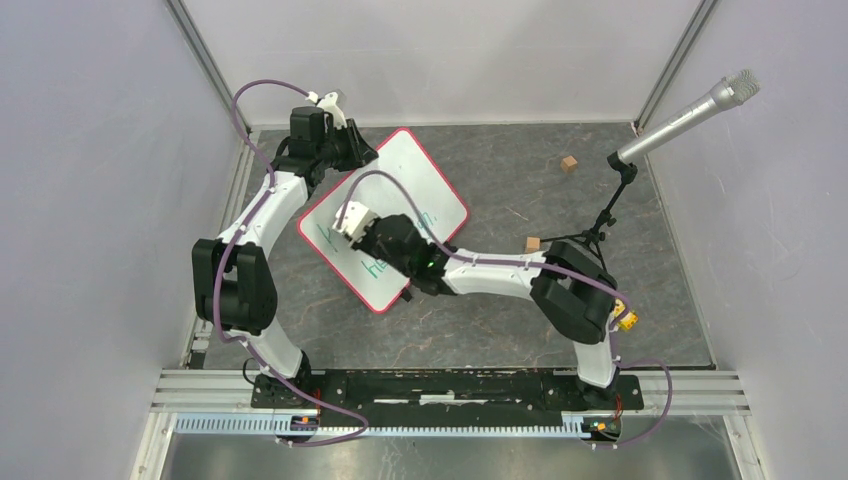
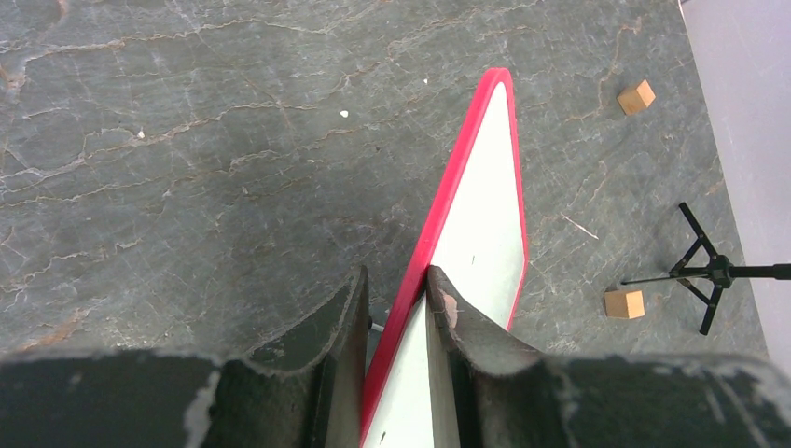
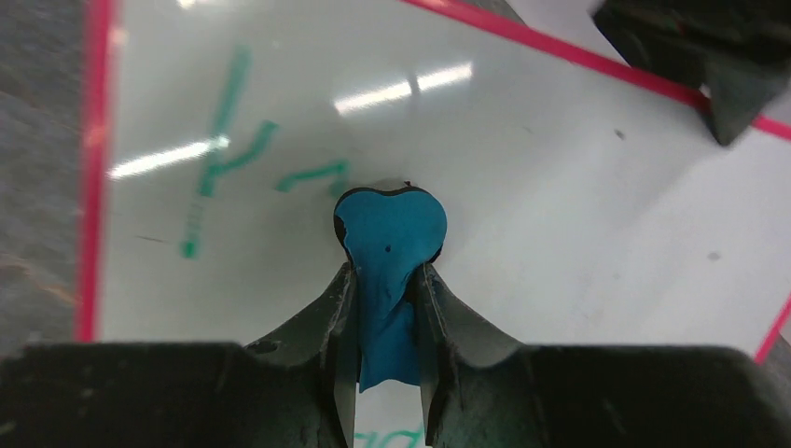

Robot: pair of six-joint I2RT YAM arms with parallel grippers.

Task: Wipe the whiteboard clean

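The whiteboard [image 1: 425, 175], rimmed in red, is held up at a tilt over the far left part of the table [image 1: 560, 330]. Its far left edge is clamped between the left fingers [image 2: 338, 327]. A blue eraser pad [image 3: 392, 224] is gripped by the right fingers [image 3: 322, 317] and held against the white surface beside green handwriting [image 3: 224, 149]. One wooden cube [image 2: 637, 96], another cube [image 2: 624, 303] and a microphone stand [image 2: 709, 271] are seen on the table to the right.

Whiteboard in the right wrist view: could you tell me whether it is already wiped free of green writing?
No, green strokes show on the whiteboard just left of the blue pad in the right gripper.
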